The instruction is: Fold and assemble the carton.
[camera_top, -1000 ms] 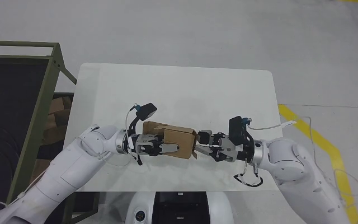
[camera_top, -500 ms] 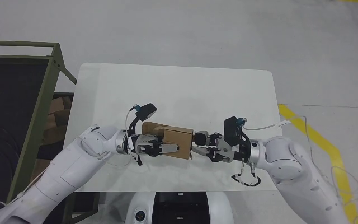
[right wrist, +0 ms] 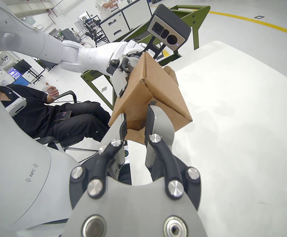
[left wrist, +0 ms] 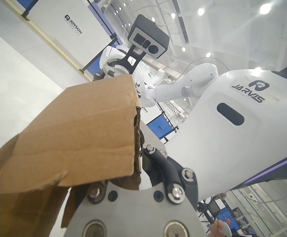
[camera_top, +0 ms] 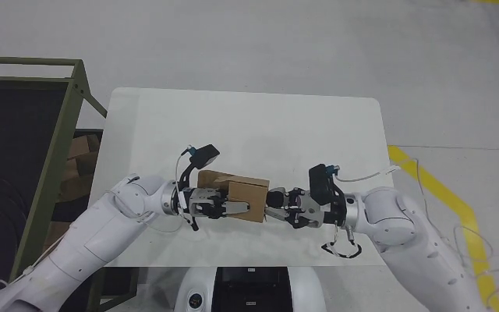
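The left gripper (camera_top: 224, 207) is clamped on the carton (camera_top: 248, 190), held at the table's (camera_top: 312, 132) near edge. The right gripper (camera_top: 273, 206) is set against its other end flap; it is partly closed there. Flap-folding is judged in hand; a square inward press is called for next.

Bright ceiling lamps (left wrist: 265, 8), soft faint shadows

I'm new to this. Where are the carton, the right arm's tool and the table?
carton (camera_top: 243, 195), top view, its brown upper face.
right tool (right wrist: 136, 116), right wrist view, midway between its fingertips.
table (camera_top: 312, 125), top view, bare white top.
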